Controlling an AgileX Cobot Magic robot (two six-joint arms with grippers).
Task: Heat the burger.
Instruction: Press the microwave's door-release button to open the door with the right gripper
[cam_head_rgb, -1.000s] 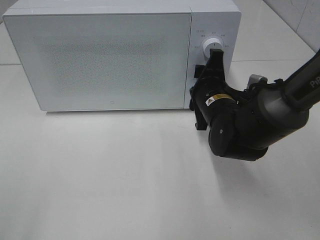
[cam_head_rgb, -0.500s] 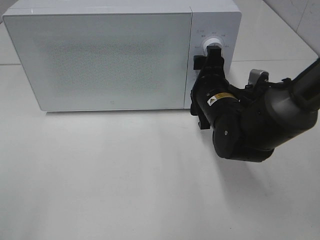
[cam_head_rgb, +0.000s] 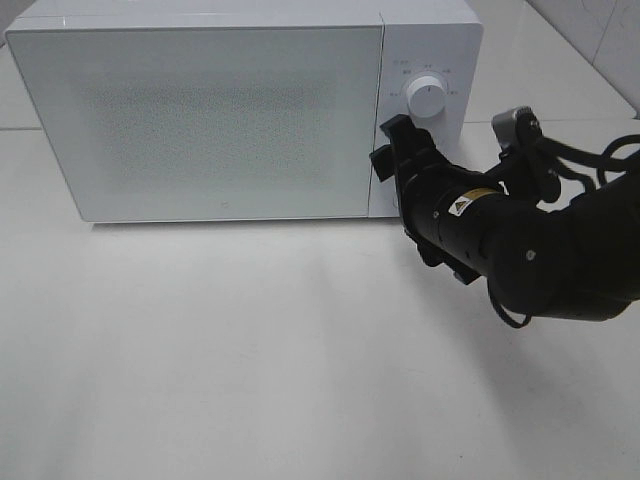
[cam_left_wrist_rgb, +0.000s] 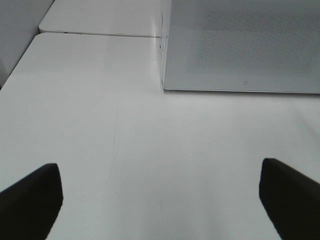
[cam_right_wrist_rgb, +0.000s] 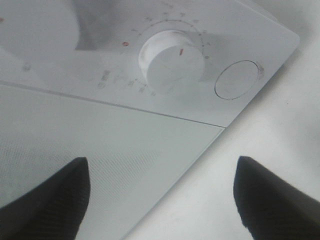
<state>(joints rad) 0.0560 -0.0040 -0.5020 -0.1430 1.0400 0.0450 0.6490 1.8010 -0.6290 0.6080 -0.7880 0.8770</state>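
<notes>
The burger is out of view. A white microwave (cam_head_rgb: 200, 120) stands at the back of the table with its door closed. Its round white knob (cam_head_rgb: 427, 97) sits on the panel to the right of the door. My right gripper (cam_head_rgb: 390, 145) hovers just below and left of the knob, by the door's edge, touching nothing. In the right wrist view the knob (cam_right_wrist_rgb: 167, 62) and a round button (cam_right_wrist_rgb: 236, 80) show beyond the open right gripper (cam_right_wrist_rgb: 162, 200). The left gripper (cam_left_wrist_rgb: 160, 200) is open over bare table, facing the microwave (cam_left_wrist_rgb: 240, 45).
The white table (cam_head_rgb: 250, 350) stretches in front of the microwave. My right arm's dark body (cam_head_rgb: 530, 240) fills the right side, with cables behind it. A second white tabletop (cam_left_wrist_rgb: 100, 20) adjoins at the far edge in the left wrist view.
The right gripper has drawn back from the knob, shifting down and left, and its jaws stand wider. The knob is now uncovered. The arm's body swung right.
</notes>
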